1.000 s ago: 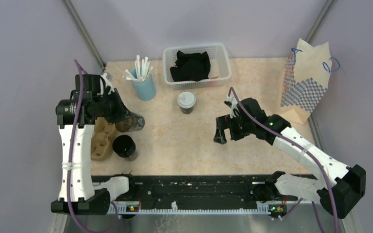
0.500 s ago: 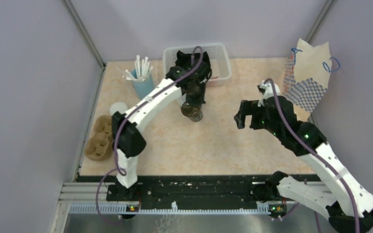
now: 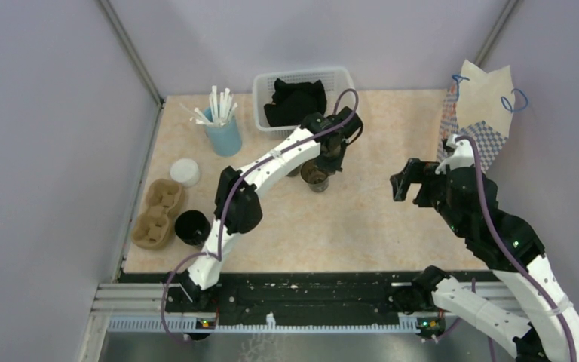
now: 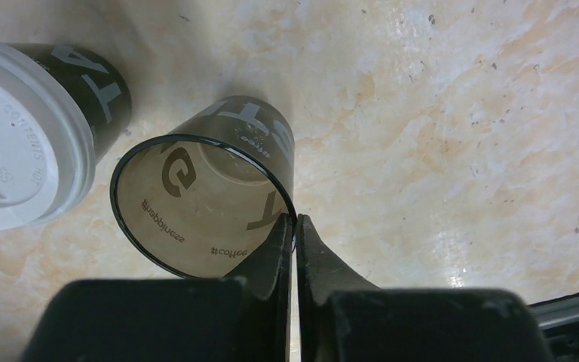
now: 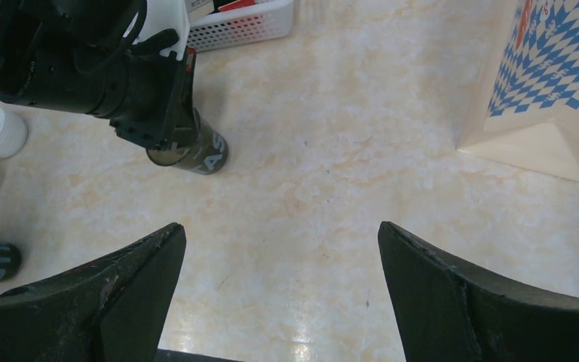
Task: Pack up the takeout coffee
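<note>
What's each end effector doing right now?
Left end effector: closed, pinching the rim of the lidless cup.
Right end effector: open, holding nothing.

The left gripper [image 3: 326, 167] is at the open cup [image 3: 317, 179], near the basket [image 3: 349, 92]; the right gripper [image 3: 405, 183] hovers, jaws apart, beside the bag [image 3: 484, 109]; the carrier [image 3: 157, 215] lies at the left edge.

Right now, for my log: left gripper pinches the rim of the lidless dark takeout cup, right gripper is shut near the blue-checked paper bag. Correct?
No. The right gripper is open, jaws wide apart in the right wrist view, near the blue-checked paper bag. The left gripper does pinch the rim of the lidless dark takeout cup.
</note>
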Motion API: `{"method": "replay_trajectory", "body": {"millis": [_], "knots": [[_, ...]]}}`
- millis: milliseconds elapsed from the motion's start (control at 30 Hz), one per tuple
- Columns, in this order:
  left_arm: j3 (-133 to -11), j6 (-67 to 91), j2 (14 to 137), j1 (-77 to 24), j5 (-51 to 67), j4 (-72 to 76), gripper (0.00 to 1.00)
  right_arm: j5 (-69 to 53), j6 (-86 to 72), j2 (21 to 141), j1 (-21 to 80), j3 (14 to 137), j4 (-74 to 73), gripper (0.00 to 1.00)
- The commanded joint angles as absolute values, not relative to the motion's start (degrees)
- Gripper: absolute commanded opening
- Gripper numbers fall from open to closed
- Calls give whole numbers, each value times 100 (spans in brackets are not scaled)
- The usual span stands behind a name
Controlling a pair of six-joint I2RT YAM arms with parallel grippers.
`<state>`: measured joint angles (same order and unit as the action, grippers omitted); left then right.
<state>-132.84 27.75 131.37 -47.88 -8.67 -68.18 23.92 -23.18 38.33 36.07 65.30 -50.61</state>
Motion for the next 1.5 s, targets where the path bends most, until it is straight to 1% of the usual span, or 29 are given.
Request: {"method": "replay_trajectory", "body": {"millis": [0, 100, 200, 333, 433, 467, 533, 633, 700, 767, 867, 967, 1067, 1100, 1133, 1200, 1267, 1333, 1467], "knots": [[-13289, 2570, 13049, -4834, -1038, -6825, 13, 2539, -2460, 3771, 3568, 6515, -5101, 99], [-13235, 2511, 12963, -4849, -976, -6796, 35, 2453, -2462, 3802, 3573, 6480, -5022, 99], [-13255, 2441, 12701, -4843, -916, -6785, 52, 2356, -2463, 3865, 3568, 6472, -4943, 99], [-13040, 2439, 11856, -4795, -864, -6692, 67, 2199, -2410, 3929, 3571, 6383, -4800, 99], [-12125, 2626, 10799, -4550, -1070, -6492, 78, 2091, -2383, 3984, 3573, 6264, -4683, 99], [-11686, 2654, 10414, -4402, -1093, -6312, 81, 2044, -2371, 4003, 3573, 6199, -4624, 99], [-10753, 2656, 9553, -3958, -1011, -5965, 83, 1953, -2334, 4072, 3573, 6083, -4487, 99], [-9544, 2643, 8297, -2862, -755, -5558, 84, 1845, -2202, 4266, 3571, 6016, -4297, 99], [-9038, 2551, 7853, -1819, -621, -5472, 88, 1780, -2081, 4448, 3564, 6019, -4132, 99], [-8798, 2492, 7697, -1022, -595, -5471, 90, 1727, -1958, 4667, 3561, 6023, -3974, 99], [-8592, 2467, 7931, 129, -241, -5459, 89, 1552, -1768, 5076, 3536, 6054, -3725, 99], [-8497, 2300, 8449, 704, -230, -5319, 85, 1315, -1599, 5424, 3401, 6117, -3549, 99], [-8646, 2081, 9202, 974, -57, -5236, 76, 1008, -1523, 5644, 3081, 6133, -3392, 99], [-8754, 2050, 9516, 1067, 60, -5313, 69, 1032, -1485, 5703, 3060, 6147, -3351, 99], [-8943, 2056, 9830, 1164, 310, -5439, 65, 1037, -1441, 5771, 3058, 6160, -3323, 99], [-9294, 1998, 10488, 1302, 859, -5602, 62, 1020, -1411, 5880, 3059, 6200, -3283, 99], [-9527, 1965, 10863, 1328, 1094, -5549, 53, 994, -1384, 5940, 3057, 6201, -3249, 99], [-9688, 1874, 11083, 1327, 1314, -5419, 52, 1004, -1364, 5973, 3055, 6200, -3258, 99], [-9891, 1745, 11348, 1327, 1157, -5273, 49, 1033, -1381, 5982, 3044, 6176, -3280, 99]]}}
